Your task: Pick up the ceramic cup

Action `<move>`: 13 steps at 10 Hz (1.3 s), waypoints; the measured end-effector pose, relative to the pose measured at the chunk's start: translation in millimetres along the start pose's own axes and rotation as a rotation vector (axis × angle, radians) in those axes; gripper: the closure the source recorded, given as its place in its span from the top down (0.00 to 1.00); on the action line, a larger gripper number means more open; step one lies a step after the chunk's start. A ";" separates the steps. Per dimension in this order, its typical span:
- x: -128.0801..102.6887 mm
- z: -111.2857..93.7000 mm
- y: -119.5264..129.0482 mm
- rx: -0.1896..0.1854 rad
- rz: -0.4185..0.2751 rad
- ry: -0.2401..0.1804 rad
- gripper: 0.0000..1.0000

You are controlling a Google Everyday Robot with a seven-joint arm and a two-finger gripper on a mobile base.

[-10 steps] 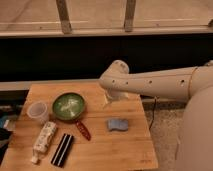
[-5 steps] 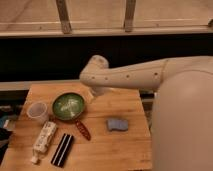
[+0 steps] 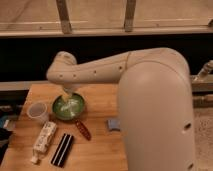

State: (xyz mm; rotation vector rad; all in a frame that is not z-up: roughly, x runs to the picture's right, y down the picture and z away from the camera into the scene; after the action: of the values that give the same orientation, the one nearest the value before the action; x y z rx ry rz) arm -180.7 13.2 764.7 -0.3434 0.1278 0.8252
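Note:
The ceramic cup (image 3: pixel 39 112) is a small pale tumbler standing upright near the left edge of the wooden table (image 3: pixel 97 150). It sits just left of the wide green bowl (image 3: pixel 68 108). My gripper (image 3: pixel 70 94) hangs from the white arm above the far rim of the green bowl, to the right of the cup and apart from it. The arm's large white body (image 3: pixel 155 110) fills the right half of the view and hides the table's right side.
A white patterned bottle (image 3: pixel 44 138) lies in front of the cup. A flat black object (image 3: pixel 62 149) lies beside it, with a red-brown object (image 3: pixel 82 129) to its right. A blue sponge (image 3: pixel 113 123) shows at the arm's edge. A dark wall and railing stand behind the table.
The arm has swung left across the table, from right of the green bowl to above it. The arm's body now fills more of the view. The objects have not moved.

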 end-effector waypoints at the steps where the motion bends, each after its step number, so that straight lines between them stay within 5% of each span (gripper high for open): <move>1: -17.1 -16.1 18.6 -0.019 -0.045 -0.026 0.80; 3: -35.9 -46.5 47.5 -0.064 -0.106 -0.072 0.80; 10: -36.6 -45.6 46.8 -0.068 -0.110 -0.077 0.80; 13: -62.4 -39.6 59.9 -0.107 -0.144 -0.132 0.80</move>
State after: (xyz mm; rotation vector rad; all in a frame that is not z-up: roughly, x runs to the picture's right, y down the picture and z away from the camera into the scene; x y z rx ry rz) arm -266.2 -6.5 727.9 -0.3935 -0.0640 0.7116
